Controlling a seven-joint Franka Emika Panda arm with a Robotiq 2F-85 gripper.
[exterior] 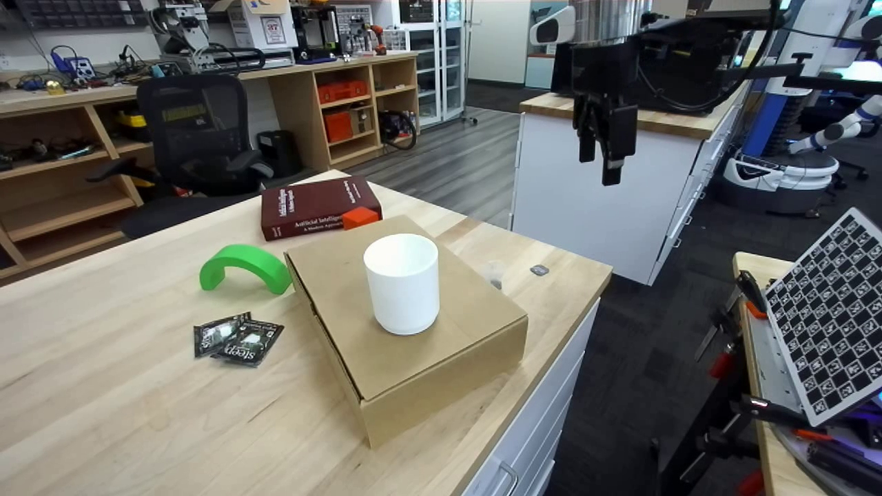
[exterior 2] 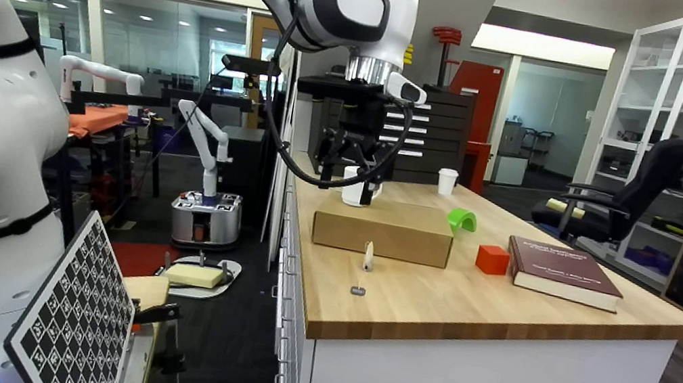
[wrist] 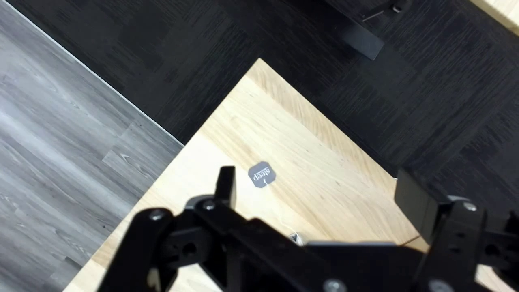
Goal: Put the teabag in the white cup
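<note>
The white cup (exterior: 402, 286) stands upright on a flat cardboard box (exterior: 460, 303); in an exterior view (exterior 2: 353, 188) it is partly behind my gripper. The teabag (exterior 2: 369, 257) is a small pale pouch on the table beside the box, its string running to a grey tag (exterior 2: 358, 291). In the wrist view the tag (wrist: 262, 174) is plain, while the teabag (wrist: 297, 238) is mostly hidden by my gripper's body. My gripper (wrist: 318, 184) is open, fingers wide apart and empty. It hangs well above the table, over the tag end, in an exterior view (exterior: 599, 155).
Two black packets (exterior: 238, 339), a green arch (exterior: 244, 265), a red block (exterior: 360, 218) and a dark red book (exterior: 320, 205) lie around the box. A paper cup (exterior 2: 447, 181) stands farther along the table. The table corner (wrist: 259, 67) is close to the tag.
</note>
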